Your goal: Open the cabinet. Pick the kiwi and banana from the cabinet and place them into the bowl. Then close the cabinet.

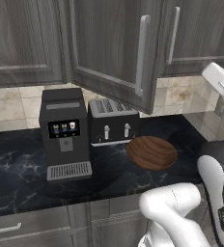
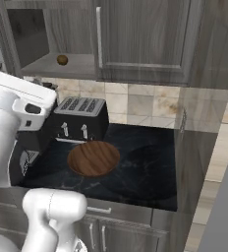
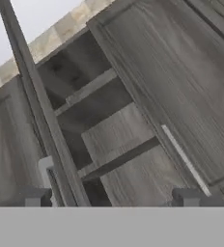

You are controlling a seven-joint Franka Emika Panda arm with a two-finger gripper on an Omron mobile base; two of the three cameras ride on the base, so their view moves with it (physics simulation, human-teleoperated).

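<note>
The cabinet's (image 1: 109,43) left door hangs open towards me, its silver handle (image 1: 143,53) on the free edge. The right door (image 2: 145,39) is shut. On the grey shelf inside lies the small brown kiwi (image 2: 62,59). The banana is out of view. The dark wooden bowl (image 1: 151,152) sits on the black counter in front of the toaster, also the bowl (image 2: 93,158) from the right side; nothing lies in it. My gripper (image 3: 113,198) is open, fingertips wide apart and nothing between them, facing the open cabinet's shelves (image 3: 104,130) from a short distance.
A black coffee machine (image 1: 64,132) and a black toaster (image 1: 113,121) stand at the back of the counter. The open door juts out above the toaster. A wall panel (image 2: 194,128) bounds the counter on the right. Grey drawer fronts (image 1: 36,224) run below.
</note>
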